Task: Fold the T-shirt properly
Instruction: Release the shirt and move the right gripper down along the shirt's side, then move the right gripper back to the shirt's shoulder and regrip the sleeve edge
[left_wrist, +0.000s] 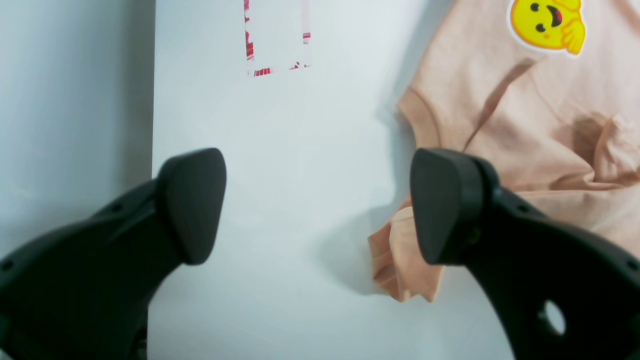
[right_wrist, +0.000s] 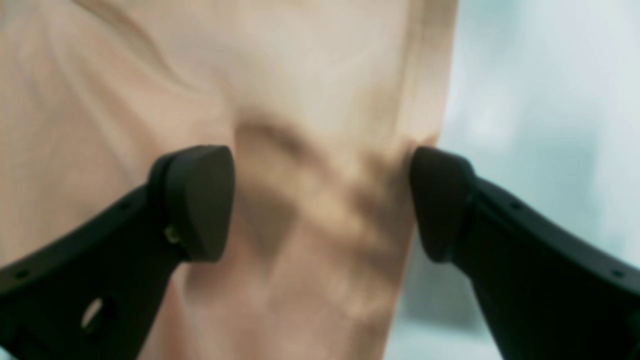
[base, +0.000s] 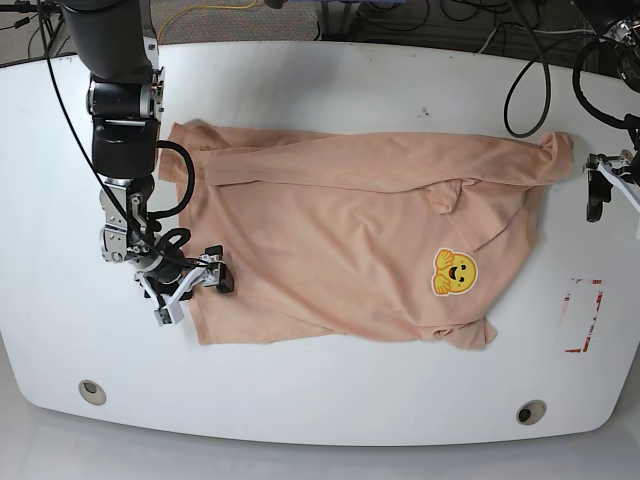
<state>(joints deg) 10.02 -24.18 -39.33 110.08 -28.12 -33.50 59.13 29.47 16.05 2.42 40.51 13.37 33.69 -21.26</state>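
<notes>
The peach T-shirt (base: 350, 245) lies spread on the white table (base: 320, 400), its yellow smiling-face print (base: 454, 272) facing up. At the shirt's lower left edge my right gripper (base: 195, 288) is down. The right wrist view shows it (right_wrist: 320, 205) open, its fingers straddling the wrinkled hem of the T-shirt (right_wrist: 300, 125). My left gripper (base: 608, 195) hovers just off the shirt's far right sleeve. In its wrist view it (left_wrist: 320, 205) is open over bare table. There the T-shirt (left_wrist: 525, 125) and the face print (left_wrist: 547, 22) lie to the right.
A red-and-white tape outline (base: 582, 315) (left_wrist: 277, 45) marks the table right of the shirt. Black cables (base: 520, 90) trail over the back right edge. Two round holes (base: 92, 391) (base: 531, 411) sit near the front edge. The table's side edge (left_wrist: 151, 100) runs beside the left finger.
</notes>
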